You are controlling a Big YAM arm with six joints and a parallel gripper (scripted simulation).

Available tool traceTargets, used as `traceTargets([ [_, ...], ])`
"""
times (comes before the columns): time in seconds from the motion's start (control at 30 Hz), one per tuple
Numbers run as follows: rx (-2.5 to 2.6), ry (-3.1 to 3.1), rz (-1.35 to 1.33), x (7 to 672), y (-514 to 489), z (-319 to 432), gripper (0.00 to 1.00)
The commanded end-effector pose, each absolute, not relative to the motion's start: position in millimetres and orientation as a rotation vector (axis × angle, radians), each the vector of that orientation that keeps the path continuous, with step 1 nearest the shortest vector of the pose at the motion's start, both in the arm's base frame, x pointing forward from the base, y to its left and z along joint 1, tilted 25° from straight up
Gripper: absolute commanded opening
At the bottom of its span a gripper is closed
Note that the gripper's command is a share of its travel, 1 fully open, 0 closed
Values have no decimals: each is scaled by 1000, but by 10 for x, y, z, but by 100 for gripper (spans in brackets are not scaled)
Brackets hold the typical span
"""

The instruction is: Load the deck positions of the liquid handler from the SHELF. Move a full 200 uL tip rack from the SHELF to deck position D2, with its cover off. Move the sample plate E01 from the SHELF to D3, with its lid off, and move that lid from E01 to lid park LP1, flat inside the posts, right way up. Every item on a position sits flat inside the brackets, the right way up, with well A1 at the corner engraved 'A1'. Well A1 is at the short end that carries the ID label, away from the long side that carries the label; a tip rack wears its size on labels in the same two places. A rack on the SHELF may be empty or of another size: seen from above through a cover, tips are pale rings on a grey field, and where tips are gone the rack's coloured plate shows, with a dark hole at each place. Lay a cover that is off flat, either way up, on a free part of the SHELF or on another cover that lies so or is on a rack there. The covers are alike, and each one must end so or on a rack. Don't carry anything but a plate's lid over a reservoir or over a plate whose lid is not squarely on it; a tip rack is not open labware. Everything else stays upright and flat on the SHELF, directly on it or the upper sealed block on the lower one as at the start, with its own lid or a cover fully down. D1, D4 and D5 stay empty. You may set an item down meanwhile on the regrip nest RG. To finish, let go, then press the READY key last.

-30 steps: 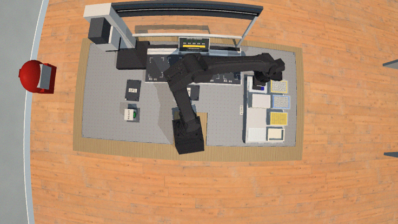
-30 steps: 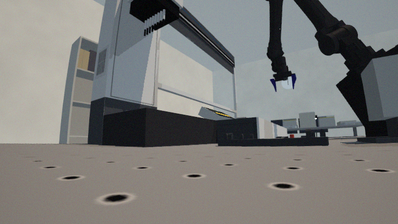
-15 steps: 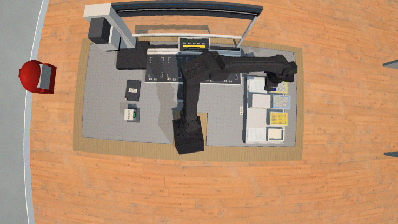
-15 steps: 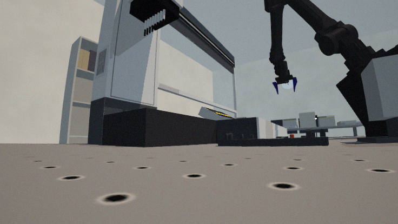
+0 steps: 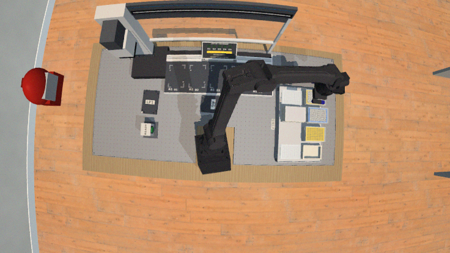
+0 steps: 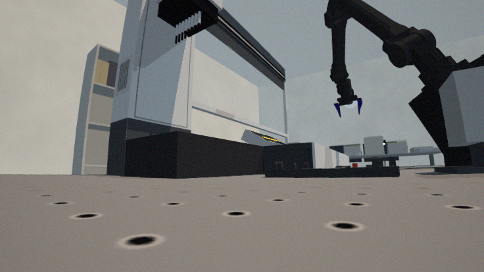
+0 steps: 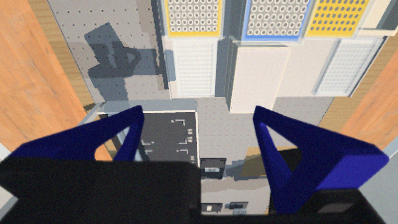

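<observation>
My gripper [image 5: 318, 101] [image 6: 348, 107] [image 7: 198, 111] is open and empty. It hangs high above the far end of the SHELF [image 5: 287, 133]. A yellow-framed tip rack [image 5: 309, 95] [image 7: 194, 17] with pale rings lies partly under it. Beside that are a blue-framed rack [image 5: 317, 115] [image 7: 275, 19] with pale rings and a yellow rack [image 5: 315, 134] [image 7: 337, 17] showing dark holes. Two ribbed white lidded plates [image 5: 291, 96] [image 7: 195, 67] [image 5: 290, 151] [image 7: 347, 65] lie in the shelf's other column; I cannot read their labels. Deck position D2 [image 5: 196, 78] is bare, D3 is partly hidden by the arm. Lid park LP1 [image 5: 150, 99] is bare.
A white sealed block [image 5: 295, 113] [image 7: 260, 77] and a cream reservoir [image 5: 310, 151] are also on the shelf. The READY key [image 5: 147, 129] is near LP1. The liquid handler's gantry [image 5: 210, 11] spans the back. The arm's base [image 5: 213, 154] stands at the front middle.
</observation>
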State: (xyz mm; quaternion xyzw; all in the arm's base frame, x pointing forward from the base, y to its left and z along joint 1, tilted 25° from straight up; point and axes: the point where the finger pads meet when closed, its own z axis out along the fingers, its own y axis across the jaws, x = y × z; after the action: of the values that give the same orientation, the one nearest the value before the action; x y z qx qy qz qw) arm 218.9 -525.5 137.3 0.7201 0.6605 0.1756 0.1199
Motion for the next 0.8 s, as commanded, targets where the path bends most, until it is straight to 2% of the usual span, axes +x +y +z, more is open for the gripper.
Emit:
traceTargets([
  [0.0,2045,1923,470,2208,-5505,1656,100],
  [0.67,2050,1917,464,2104,-6344,1592,100],
  [0.77,2015,1905,426,2104,-6323,1892,100],
])
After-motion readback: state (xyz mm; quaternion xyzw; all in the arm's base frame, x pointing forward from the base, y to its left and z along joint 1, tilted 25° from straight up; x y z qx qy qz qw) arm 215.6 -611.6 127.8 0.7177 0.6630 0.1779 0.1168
